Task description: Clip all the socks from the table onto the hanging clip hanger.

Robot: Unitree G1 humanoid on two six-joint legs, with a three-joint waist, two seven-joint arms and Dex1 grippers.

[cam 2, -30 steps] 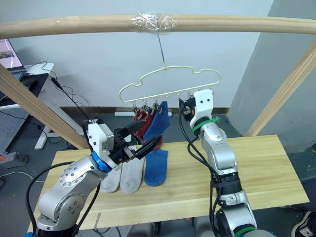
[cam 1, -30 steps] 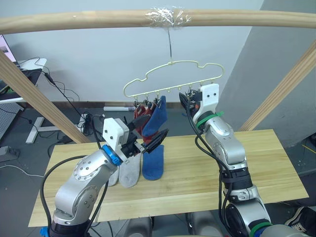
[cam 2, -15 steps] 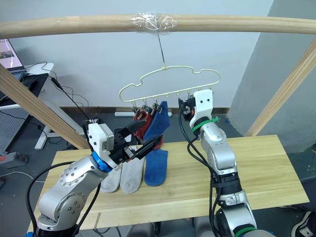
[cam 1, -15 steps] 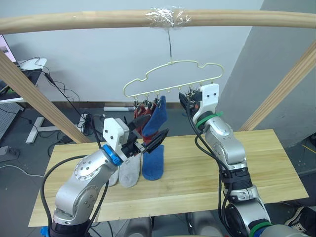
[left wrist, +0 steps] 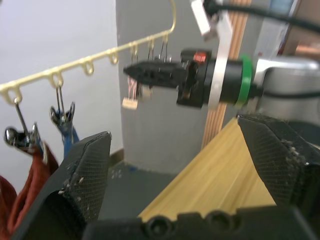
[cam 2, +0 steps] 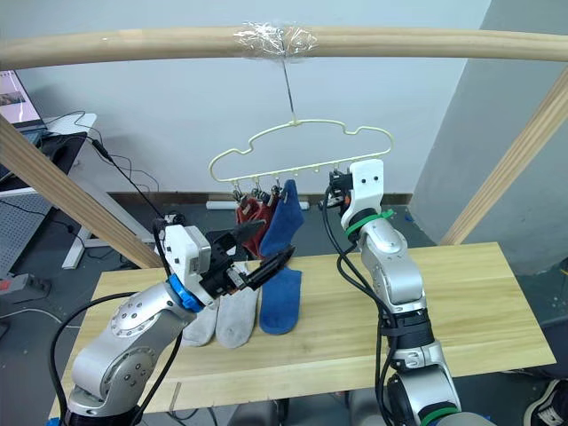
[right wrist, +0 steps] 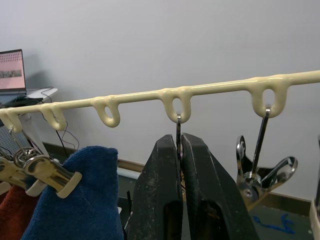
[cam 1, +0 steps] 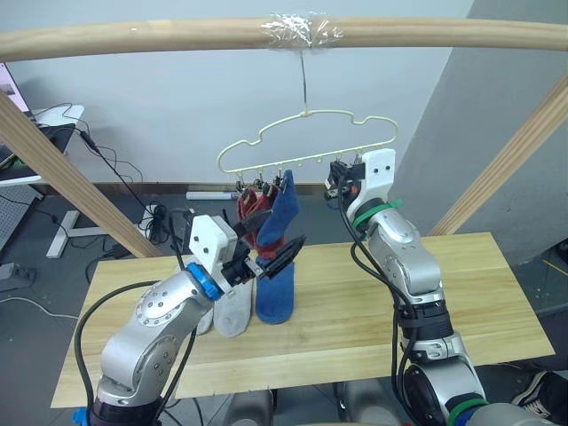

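Clip hanger swung leftward, right gripper pinching a clip; left gripper wide.

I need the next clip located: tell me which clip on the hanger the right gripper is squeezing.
The right gripper pinches the bare clip just beside the hanging blue sock; other free clips hang untouched.

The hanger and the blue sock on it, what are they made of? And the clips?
The hanger looks like wire in a smooth pale yellow coating, slightly lumpy at the loops, probably plastic or paint. The blue sock looks like soft fuzzy knit cloth. The clips are shiny silver with bright glints, so likely bare metal.
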